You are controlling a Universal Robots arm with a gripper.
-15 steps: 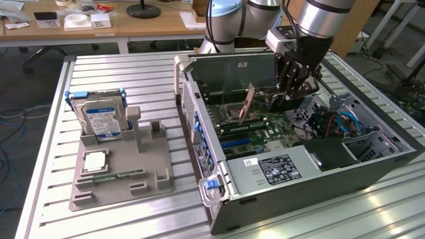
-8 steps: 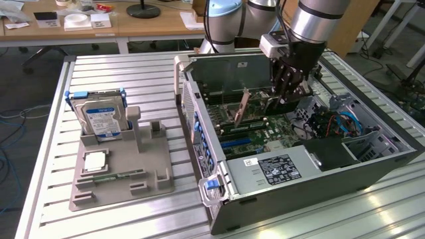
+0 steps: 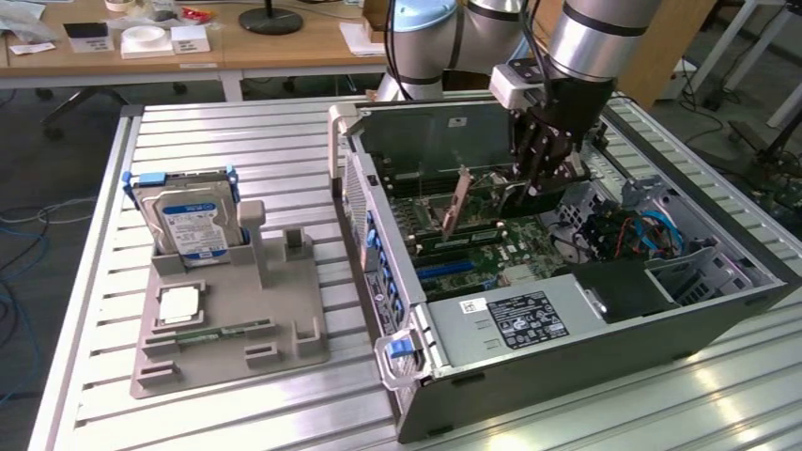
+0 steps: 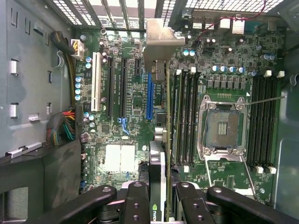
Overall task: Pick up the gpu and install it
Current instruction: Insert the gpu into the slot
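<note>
Wrist view: my gripper (image 4: 160, 193) is clenched on the upper edge of the gpu (image 4: 157, 159), which stands on edge over the motherboard (image 4: 126, 121) inside the case (image 4: 28, 70); I'd judge it light, stiff and fragile, best held by its bare edges

Hard drive (image 3: 194, 230) stands upright in grey holder (image 3: 295, 340) (memory stick (image 3: 225, 331) lies flat).

Scene is lit bright & even from overhead; shadows kept soft. Glare is thrown off the metal tabletop (image 3: 733, 390) at exterior view's right. In wrist view, vent slots (image 4: 117, 7) are blown out white, the gpu (image 4: 159, 46) bracket washed pale; case wall (image 4: 28, 70) left dim.
</note>
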